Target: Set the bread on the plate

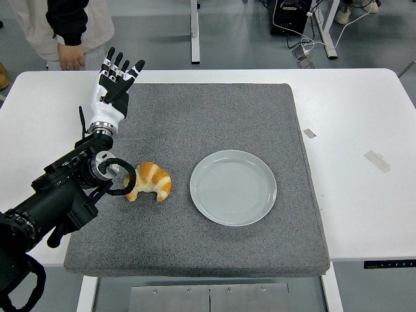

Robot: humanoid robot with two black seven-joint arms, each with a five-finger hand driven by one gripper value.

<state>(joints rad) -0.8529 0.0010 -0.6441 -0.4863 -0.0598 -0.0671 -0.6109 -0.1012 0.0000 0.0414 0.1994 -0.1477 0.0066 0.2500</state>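
A golden croissant (150, 181) lies on the grey mat (214, 123), left of centre. An empty pale plate (233, 187) sits on the mat just right of the croissant. My left arm comes in from the lower left, and its hand (116, 77) is raised over the mat's far left part, well beyond the croissant. Its fingers are spread and hold nothing. A black cable loop at the wrist hangs next to the croissant's left end. The right arm does not show.
The mat covers the middle of the white table (364, 130). Two bits of tape (377, 160) lie on the table at the right. A person (65, 29) stands at the far left edge, one hand near the table corner.
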